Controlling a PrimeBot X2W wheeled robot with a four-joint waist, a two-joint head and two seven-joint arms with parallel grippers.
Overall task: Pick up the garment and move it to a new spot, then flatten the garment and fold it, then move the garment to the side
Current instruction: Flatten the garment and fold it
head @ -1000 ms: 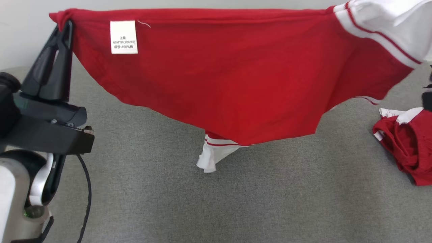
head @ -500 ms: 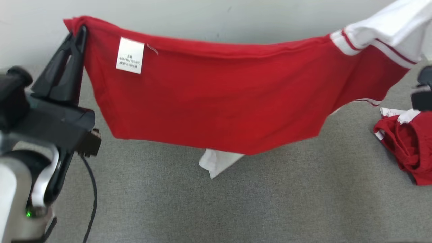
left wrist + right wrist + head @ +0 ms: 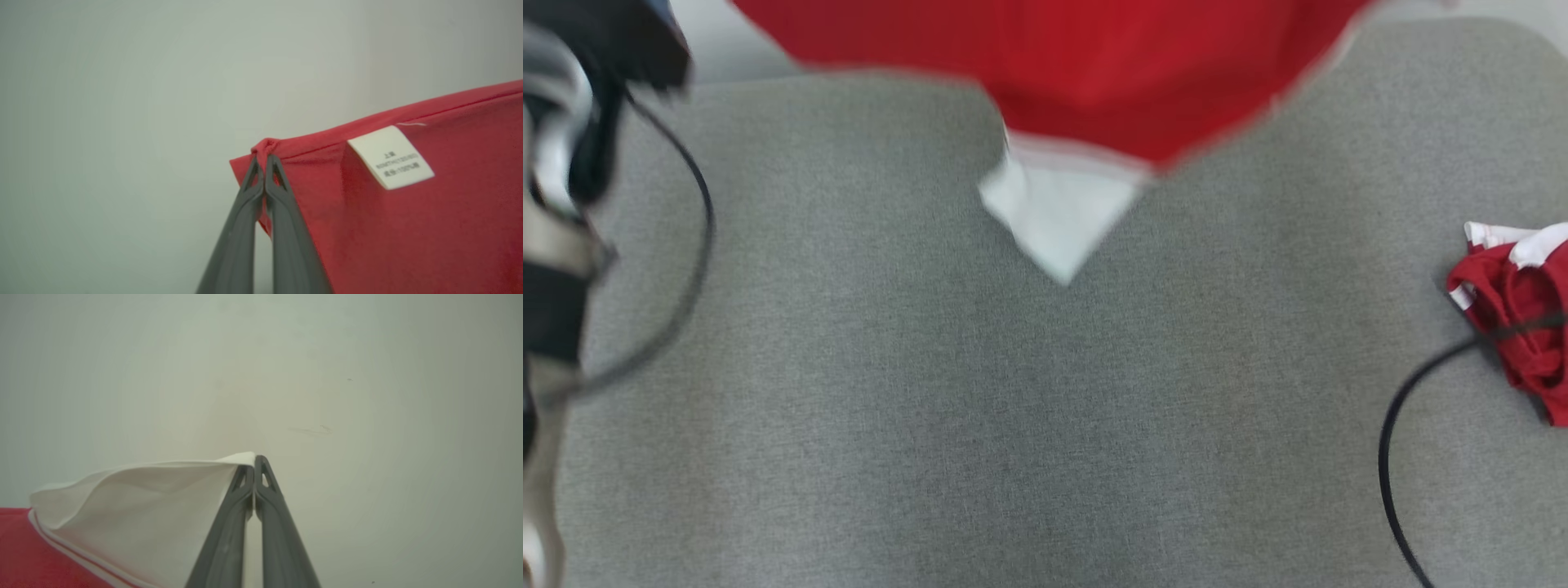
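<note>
Left gripper: fingers pressed together, pinching the red hem corner of the garment, just beside the white care label. The garment hangs in the air, spread between both grippers over the middle of the far edge of the grey surface. In the blurred head view a white sleeve tip dangles lowest; I can't tell if it touches the surface. Right gripper: fingers closed tight on the edge of the white sleeve. A second crumpled red-and-white piece lies at the right edge, with a black cable across it.

Step, as I judge it: carry phase, heading into flattening. Next move needs both pinches kept and the hem kept taut. It should lower toward the open middle so the cloth lands flat, well apart from the right-edge piece.
</note>
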